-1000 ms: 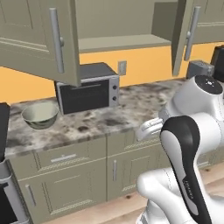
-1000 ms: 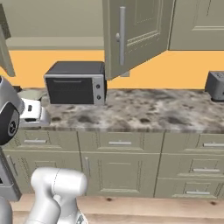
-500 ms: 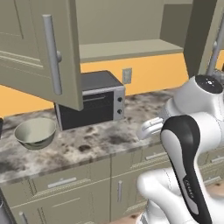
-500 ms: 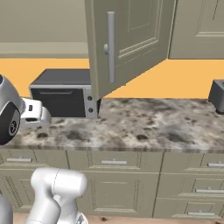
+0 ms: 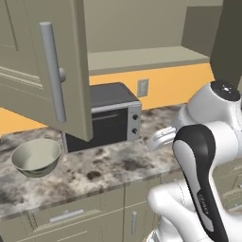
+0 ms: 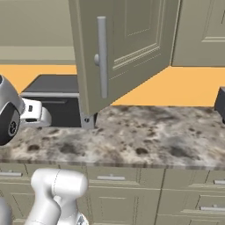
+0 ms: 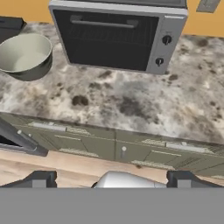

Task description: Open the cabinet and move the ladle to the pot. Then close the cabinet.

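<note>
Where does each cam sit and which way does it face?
Left base view: behind-left of the arm, facing the open cabinet, toaster oven and bowl.
Right base view: behind-right, facing the cabinet door and counter; arm lower left.
Hand view: on the hand, looking down at oven, bowl and counter; gripper at bottom.
All share the oven and counter.

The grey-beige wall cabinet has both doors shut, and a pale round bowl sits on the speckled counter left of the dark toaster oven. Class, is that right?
Not quite. The grey-beige wall cabinet stands open: the left base view shows its door swung outward and the bare shelf inside. The pale round bowl does sit on the speckled counter left of the dark toaster oven.
</note>
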You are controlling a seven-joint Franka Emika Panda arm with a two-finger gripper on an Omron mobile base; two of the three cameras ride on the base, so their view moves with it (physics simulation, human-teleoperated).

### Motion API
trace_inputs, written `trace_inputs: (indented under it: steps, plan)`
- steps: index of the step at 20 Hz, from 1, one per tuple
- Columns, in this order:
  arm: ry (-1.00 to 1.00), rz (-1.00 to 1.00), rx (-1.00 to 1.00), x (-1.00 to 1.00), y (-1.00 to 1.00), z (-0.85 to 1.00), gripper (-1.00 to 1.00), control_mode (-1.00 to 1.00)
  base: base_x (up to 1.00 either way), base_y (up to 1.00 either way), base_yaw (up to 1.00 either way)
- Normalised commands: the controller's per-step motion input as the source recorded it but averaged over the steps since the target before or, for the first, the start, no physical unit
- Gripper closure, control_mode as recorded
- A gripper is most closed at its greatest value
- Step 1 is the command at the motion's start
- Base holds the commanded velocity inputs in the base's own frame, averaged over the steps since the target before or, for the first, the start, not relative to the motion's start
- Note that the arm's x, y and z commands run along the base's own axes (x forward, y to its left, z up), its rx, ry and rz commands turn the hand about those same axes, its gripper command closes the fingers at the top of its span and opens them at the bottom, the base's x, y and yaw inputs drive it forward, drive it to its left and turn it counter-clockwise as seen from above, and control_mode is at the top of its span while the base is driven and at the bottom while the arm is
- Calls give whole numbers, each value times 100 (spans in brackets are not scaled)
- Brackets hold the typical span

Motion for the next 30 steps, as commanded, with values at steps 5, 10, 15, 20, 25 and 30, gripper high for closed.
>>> trace_inputs:
  steps: [5,10,15,20,25,30]
  plan:
    - [0,0,0,0,0,0,-100,100,48,-28,7]
    - [0,0,0,0,0,0,-100,-100,12,-3,2]
    - [-3,0,0,-40,0,23,-100,-100,0,0,0]
    - [-21,-3,0,-96,0,57,-100,-100,0,0,0]
    - [-18,-7,1,-78,16,62,-100,-100,0,0,0]
    - [-12,-10,0,-8,71,37,-100,-100,0,0,0]
